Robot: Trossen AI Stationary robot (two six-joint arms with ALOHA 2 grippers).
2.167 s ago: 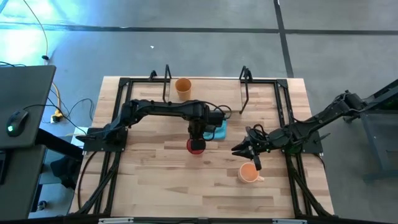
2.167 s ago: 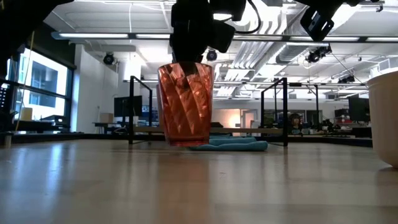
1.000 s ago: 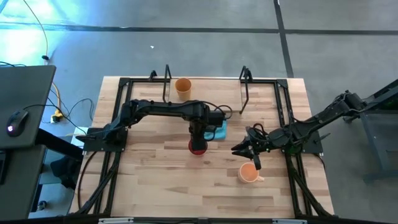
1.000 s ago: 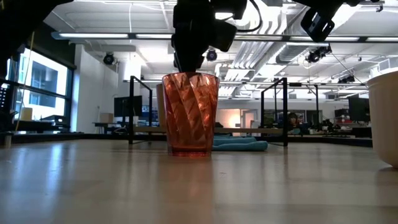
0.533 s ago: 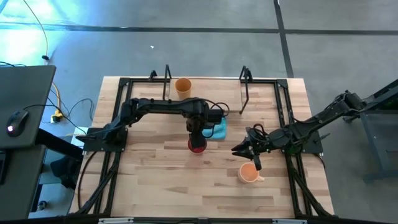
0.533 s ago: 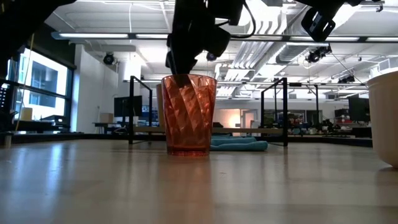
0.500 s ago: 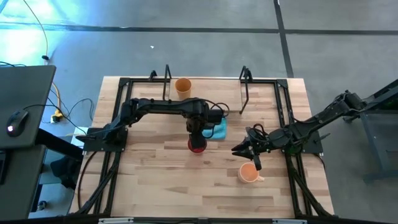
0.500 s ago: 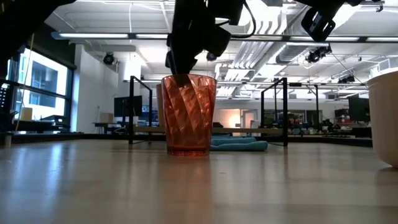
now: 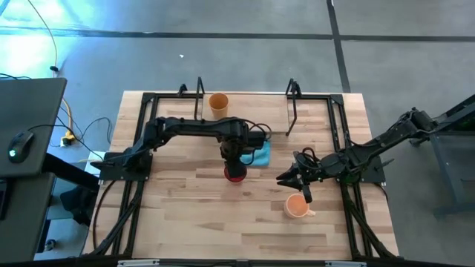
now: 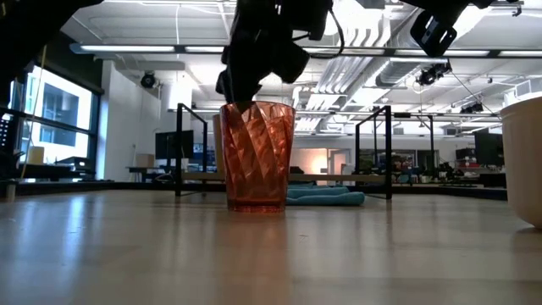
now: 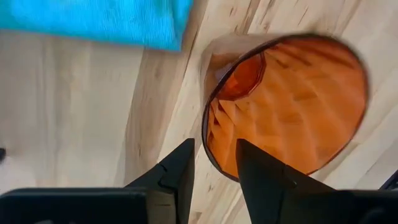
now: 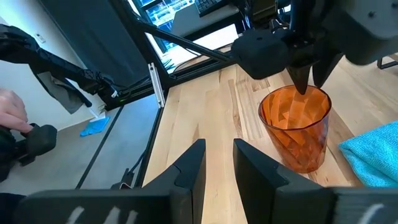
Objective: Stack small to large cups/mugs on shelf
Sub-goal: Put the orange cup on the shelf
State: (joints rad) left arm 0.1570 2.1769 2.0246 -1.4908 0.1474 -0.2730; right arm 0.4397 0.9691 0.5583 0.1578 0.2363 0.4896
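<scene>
The left claw (image 9: 234, 165) has opened at the rim of the red cup (image 9: 235, 174) standing mid-table, letting it go, it seems, short of the far shelf (image 9: 245, 104) where the tan tumbler (image 9: 218, 102) waits, while the right claw (image 9: 286, 178) hovers parted over the orange mug (image 9: 297, 207).
</scene>
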